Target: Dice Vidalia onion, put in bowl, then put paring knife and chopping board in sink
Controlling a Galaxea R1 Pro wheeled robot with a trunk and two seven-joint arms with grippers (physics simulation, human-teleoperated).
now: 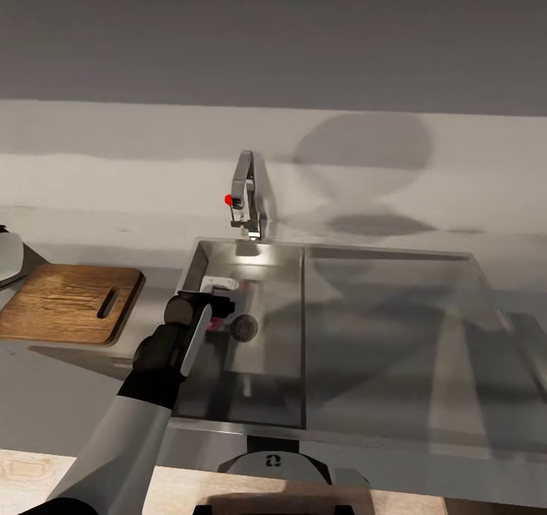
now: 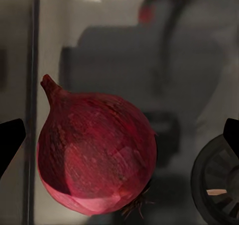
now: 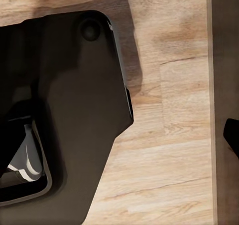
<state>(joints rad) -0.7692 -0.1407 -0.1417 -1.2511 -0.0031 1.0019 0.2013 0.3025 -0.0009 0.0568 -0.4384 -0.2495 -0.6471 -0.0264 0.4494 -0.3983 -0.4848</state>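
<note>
Left wrist view: onion (image 2: pixel 94 153) in sink (image 2: pixel 199 60) (near drain (image 2: pixel 219 185)), left tool (image 2: pixel 119 140) spread wide, ungripped.

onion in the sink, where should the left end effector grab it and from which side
Grip the onion across its round belly, coming straight down from above into the sink. It lies tipped, its pointed stem off to one side, so the bulb's widest part sits between the open left end effector fingertips; the drain stays clear beside it.

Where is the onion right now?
The onion lies on the floor of the sink basin beside the round drain, between the open fingers of the left claw, which has reached into the basin below the faucet.
</note>
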